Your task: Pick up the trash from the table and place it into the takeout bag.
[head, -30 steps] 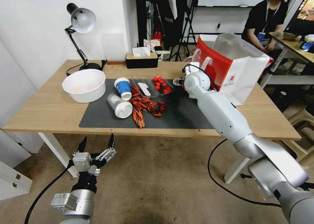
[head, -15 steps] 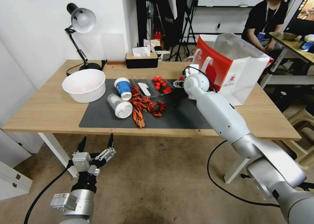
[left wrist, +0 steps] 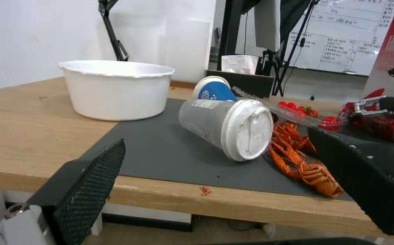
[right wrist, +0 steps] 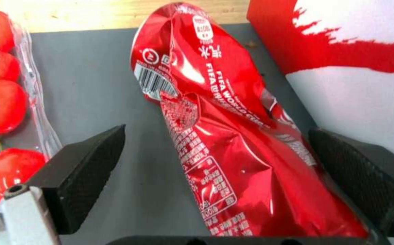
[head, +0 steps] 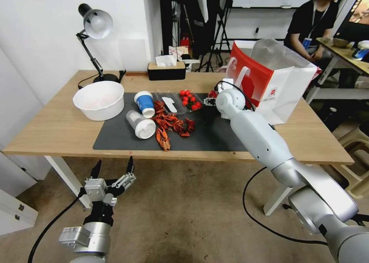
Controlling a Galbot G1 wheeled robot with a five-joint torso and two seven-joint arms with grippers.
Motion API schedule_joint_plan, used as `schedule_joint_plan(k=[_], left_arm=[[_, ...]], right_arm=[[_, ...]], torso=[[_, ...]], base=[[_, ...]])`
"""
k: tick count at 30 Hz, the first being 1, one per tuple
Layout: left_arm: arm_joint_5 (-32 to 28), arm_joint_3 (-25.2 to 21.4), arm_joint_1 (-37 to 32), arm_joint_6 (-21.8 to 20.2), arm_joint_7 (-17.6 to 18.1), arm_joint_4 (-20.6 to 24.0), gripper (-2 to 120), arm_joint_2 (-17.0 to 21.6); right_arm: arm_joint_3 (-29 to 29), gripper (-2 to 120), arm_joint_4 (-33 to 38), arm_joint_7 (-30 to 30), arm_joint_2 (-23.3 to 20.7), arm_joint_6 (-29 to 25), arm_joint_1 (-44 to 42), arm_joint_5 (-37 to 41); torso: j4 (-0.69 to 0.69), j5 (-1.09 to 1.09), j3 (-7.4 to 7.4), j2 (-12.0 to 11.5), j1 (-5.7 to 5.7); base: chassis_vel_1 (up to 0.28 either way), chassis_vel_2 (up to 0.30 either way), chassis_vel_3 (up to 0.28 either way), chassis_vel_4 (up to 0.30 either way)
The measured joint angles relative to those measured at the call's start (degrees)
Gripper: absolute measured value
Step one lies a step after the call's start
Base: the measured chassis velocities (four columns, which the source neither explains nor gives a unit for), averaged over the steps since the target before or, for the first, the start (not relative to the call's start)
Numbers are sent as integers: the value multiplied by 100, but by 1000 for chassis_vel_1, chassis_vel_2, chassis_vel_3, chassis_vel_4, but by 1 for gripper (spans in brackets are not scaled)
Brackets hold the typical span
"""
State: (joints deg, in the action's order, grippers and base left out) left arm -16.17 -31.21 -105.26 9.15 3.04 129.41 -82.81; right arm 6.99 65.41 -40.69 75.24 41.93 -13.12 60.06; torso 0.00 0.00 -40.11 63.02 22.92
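Observation:
A crushed red drink can (right wrist: 206, 102) lies on the dark mat beside the takeout bag (right wrist: 355, 68), and my right gripper (right wrist: 215, 177) stands open with one finger on each side of it. In the head view that gripper (head: 210, 100) is at the mat's far right, next to the red-and-white takeout bag (head: 284, 82). A white bowl (head: 99, 100), a blue-and-white cup (head: 145, 103) and a lidded clear cup (head: 140, 124) lying on its side sit at the left of the table (head: 57, 128). My left gripper (head: 112, 170) is held open in front of the table's front edge.
Red crayfish shells (head: 171, 124) and a clear tray of cherry tomatoes (head: 189, 99) lie mid-mat. A desk lamp (head: 94, 25) and a tissue box (head: 166, 69) stand at the back. A person sits behind the bag.
My right arm has edged slightly lower and nearer over the can. The left arm has stayed still.

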Motion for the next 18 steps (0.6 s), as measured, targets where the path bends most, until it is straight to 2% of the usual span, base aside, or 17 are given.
schedule_joint_plan(k=[5, 10, 12, 14, 17, 18], left_arm=[[0, -8, -16, 25, 3, 0, 100, -4], [2, 1, -21, 34, 5, 1, 100, -12], [9, 15, -16, 34, 4, 0, 100, -13], [11, 18, -14, 34, 5, 0, 100, -11], [17, 24, -7, 27, 5, 0, 100, -1], [17, 24, -7, 27, 5, 0, 100, -1]], right_arm=[[-3, 100, -12, -39, 30, 0, 9, 17], [-30, 89, -10, -130, 39, 0, 9, 84], [-43, 80, 5, -184, 33, 0, 9, 137], [-46, 78, 17, -200, 29, 0, 10, 154], [-55, 63, 62, -259, 7, 0, 10, 222], [-55, 63, 62, -259, 7, 0, 10, 222]], torso=[[1, 0, 0, 0, 0], [1, 0, 0, 0, 0], [0, 0, 0, 0, 0], [0, 0, 0, 0, 0], [0, 0, 0, 0, 0], [0, 0, 0, 0, 0]], base=[[0, 0, 0, 0], [0, 0, 0, 0], [0, 0, 0, 0], [0, 0, 0, 0], [0, 0, 0, 0], [0, 0, 0, 0]])
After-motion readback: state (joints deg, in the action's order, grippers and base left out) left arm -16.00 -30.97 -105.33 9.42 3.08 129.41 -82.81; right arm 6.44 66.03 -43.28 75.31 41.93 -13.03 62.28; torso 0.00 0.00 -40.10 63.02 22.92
